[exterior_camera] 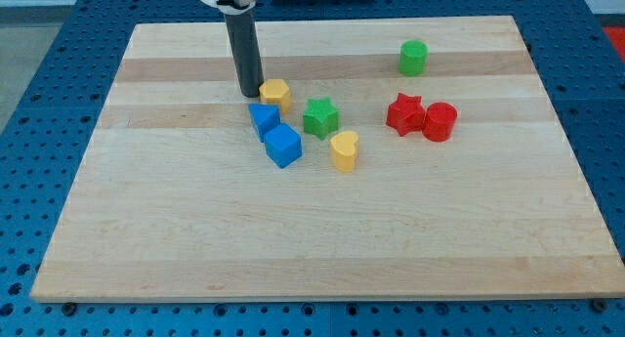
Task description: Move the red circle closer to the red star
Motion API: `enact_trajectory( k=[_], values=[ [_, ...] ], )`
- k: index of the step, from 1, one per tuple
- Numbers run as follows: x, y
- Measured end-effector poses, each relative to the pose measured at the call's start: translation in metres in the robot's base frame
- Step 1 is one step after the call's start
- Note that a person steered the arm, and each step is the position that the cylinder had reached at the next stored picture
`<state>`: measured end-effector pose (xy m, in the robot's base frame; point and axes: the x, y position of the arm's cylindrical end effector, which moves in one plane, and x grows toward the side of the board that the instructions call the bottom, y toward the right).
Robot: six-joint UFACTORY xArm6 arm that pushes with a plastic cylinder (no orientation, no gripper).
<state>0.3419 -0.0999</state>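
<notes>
My tip is at the far left-middle of the wood board. It's a plain dark rod, no jaws to spread or pinch w/, & it holds nothing. It stands right beside the yellow block, on that block's left, maybe touching, can't tell.

Just nearer than the tip is the blue triangle, & touching it on the near-right side is the blue cube. Next to the right is the green star, w/ the yellow heart a bit nearer & to the right of it.

Further right sits the red star. The red circle is on its right side, pressed right up to it. Both are well apart from my tip.

Far back, above the red pair, is the green round block, all by itself.
</notes>
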Motion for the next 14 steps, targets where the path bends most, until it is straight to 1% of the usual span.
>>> enact_trajectory(
  k=[7,8,9,10,12,13,14],
  values=[
    [-0.004,0.012],
    [-0.037,0.015],
    [-0.073,0.045],
    [-0.098,0.086],
    [-0.103,0.184],
    [-0.099,0.211],
    [-0.082,0.218]
  ],
)
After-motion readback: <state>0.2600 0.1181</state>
